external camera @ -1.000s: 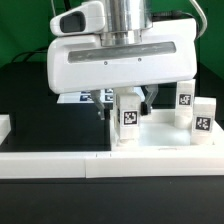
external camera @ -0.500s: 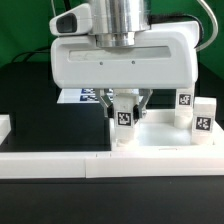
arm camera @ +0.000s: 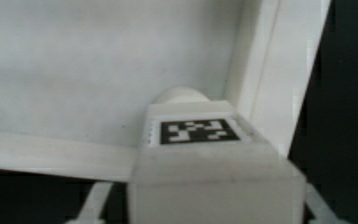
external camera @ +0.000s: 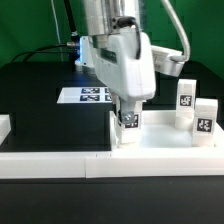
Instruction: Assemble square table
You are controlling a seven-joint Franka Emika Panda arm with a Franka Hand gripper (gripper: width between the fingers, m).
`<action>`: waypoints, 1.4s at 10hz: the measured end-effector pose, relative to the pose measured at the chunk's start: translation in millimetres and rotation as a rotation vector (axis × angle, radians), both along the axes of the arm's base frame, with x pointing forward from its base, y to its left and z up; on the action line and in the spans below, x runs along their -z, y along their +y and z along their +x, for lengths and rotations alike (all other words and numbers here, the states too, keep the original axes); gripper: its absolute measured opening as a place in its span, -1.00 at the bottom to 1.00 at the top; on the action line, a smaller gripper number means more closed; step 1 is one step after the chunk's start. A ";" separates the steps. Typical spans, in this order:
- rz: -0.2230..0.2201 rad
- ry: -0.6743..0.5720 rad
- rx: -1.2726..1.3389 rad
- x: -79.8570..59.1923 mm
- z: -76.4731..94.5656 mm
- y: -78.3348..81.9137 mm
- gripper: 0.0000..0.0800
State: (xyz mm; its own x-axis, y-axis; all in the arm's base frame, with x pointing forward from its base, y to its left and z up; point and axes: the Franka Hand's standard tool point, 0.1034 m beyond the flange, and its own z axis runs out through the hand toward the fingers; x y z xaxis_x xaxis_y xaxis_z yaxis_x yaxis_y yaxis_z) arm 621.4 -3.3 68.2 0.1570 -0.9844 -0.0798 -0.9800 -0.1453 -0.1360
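Observation:
The square table's white panel lies at the exterior view's right, its raised rim and flat face filling the wrist view. A white leg peg with a black-white tag stands upright at the panel's near-left corner. My gripper comes down from above and is shut on this peg, one finger on each side of its body. The peg's tag faces the wrist camera. Its lower end is hidden against the panel.
Two more tagged leg pegs stand upright at the exterior view's right. The marker board lies on the black table behind the arm. A long white bar edges the front, and a white block sits at the left.
The jaws have closed in on the corner leg peg. The hand has then turned about its upright axis, so its narrow side now faces the exterior camera.

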 end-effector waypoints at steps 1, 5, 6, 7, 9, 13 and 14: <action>0.007 0.004 0.034 0.6 -0.2 1.9 -0.27; -0.098 -0.074 -0.400 -3.8 2.6 19.6 0.59; -0.101 -0.078 -0.445 -3.1 2.2 18.3 0.62; -0.115 -0.083 -0.528 -2.7 2.1 16.8 0.62; -0.140 -0.093 -0.692 -2.4 1.8 15.6 0.62; -0.220 -0.122 -1.417 -2.1 -1.3 -1.3 0.62; -0.227 -0.112 -1.525 -0.9 -2.5 0.0 0.62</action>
